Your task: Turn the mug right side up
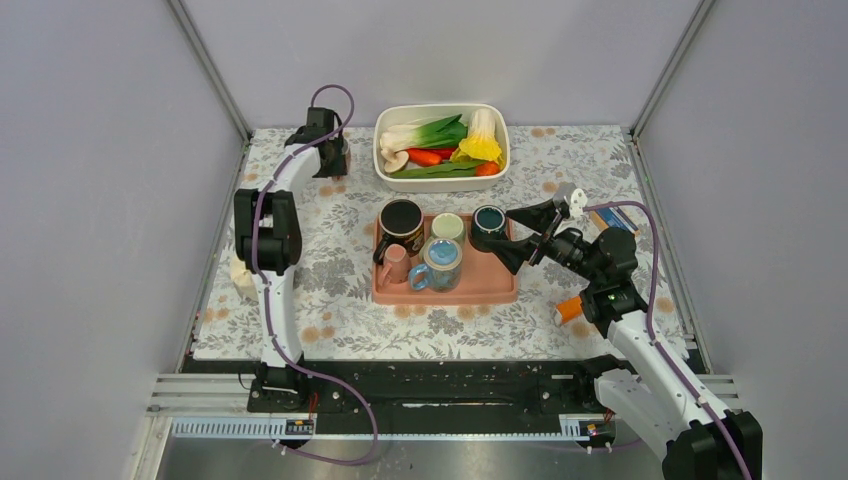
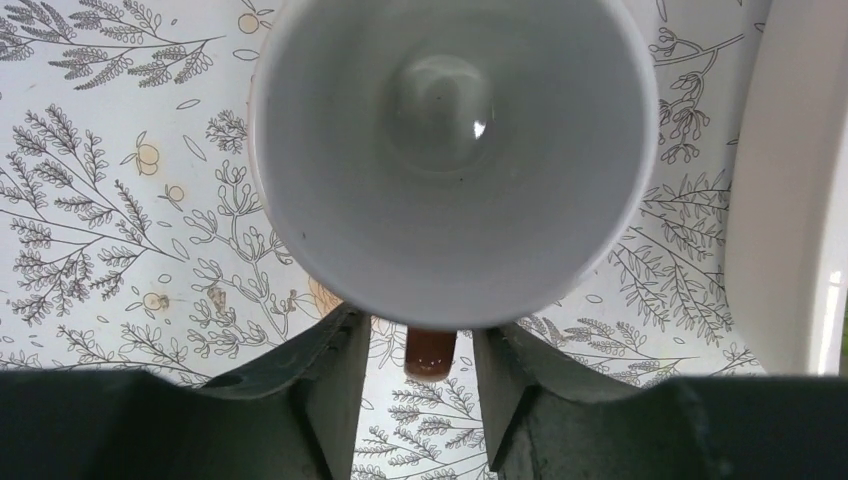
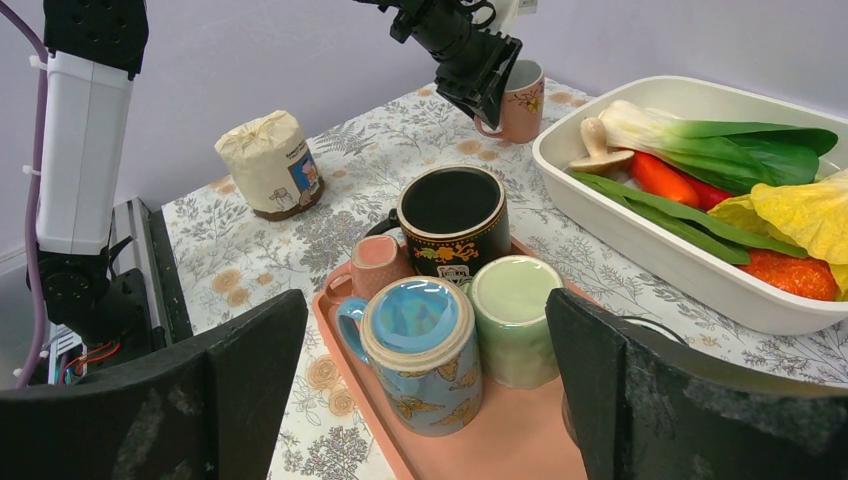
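Note:
A pinkish mug (image 3: 522,98) with a white inside (image 2: 450,150) stands right side up on the floral cloth at the back left, beside the white basin. In the top view the left arm hides it. My left gripper (image 2: 420,328) hovers right over it, its fingers apart on either side of the brown handle (image 2: 430,358) without touching it. It also shows in the right wrist view (image 3: 470,75) and the top view (image 1: 328,152). My right gripper (image 1: 512,238) is wide open and empty at the right end of the pink tray (image 1: 490,285).
The tray holds a black mug (image 3: 452,215) and a dark teal mug (image 1: 488,220) standing upright, and a blue butterfly mug (image 3: 420,350), a green cup (image 3: 512,315) and a small pink cup (image 3: 378,265) upside down. A basin (image 1: 378,150) of vegetables stands behind. A wrapped roll (image 1: 240,278) sits left.

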`<state>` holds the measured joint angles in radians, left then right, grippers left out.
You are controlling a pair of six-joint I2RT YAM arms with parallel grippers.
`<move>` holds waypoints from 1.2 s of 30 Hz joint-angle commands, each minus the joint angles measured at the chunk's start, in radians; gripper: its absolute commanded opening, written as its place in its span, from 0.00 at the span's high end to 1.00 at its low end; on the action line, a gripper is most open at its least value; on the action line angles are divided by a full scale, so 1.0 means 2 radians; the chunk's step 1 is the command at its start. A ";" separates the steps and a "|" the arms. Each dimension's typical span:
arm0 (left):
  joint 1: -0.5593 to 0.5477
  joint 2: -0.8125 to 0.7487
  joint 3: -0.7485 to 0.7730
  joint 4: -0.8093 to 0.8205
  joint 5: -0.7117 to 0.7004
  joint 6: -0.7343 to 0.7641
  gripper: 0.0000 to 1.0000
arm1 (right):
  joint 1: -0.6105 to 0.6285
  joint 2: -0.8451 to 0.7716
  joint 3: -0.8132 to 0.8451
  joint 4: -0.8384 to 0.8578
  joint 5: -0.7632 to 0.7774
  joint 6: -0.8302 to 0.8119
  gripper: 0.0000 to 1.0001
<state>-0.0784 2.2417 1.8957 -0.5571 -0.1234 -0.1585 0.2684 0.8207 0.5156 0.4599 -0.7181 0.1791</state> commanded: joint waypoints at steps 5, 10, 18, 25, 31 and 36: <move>0.004 -0.027 -0.012 -0.001 -0.001 -0.003 0.40 | -0.003 -0.006 0.003 0.016 0.002 -0.017 0.01; 0.003 -0.063 -0.033 0.001 0.019 -0.001 0.28 | -0.004 0.008 0.057 -0.098 0.041 -0.081 0.01; -0.008 -0.153 -0.101 0.035 0.050 0.022 0.13 | -0.004 0.081 0.167 -0.332 0.130 -0.265 0.01; -0.012 -0.249 -0.176 0.041 0.098 0.033 0.01 | -0.003 0.163 0.217 -0.410 0.168 -0.323 0.04; -0.013 -0.354 -0.263 0.051 0.176 0.074 0.01 | 0.012 0.246 0.260 -0.471 0.236 -0.358 0.10; -0.013 -0.428 -0.329 0.055 0.250 0.130 0.01 | 0.030 0.288 0.278 -0.482 0.259 -0.376 0.10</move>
<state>-0.1020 1.4971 1.3140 -0.4973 0.2111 -0.0074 0.2970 1.3605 1.0103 -0.4595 -0.2687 -0.5125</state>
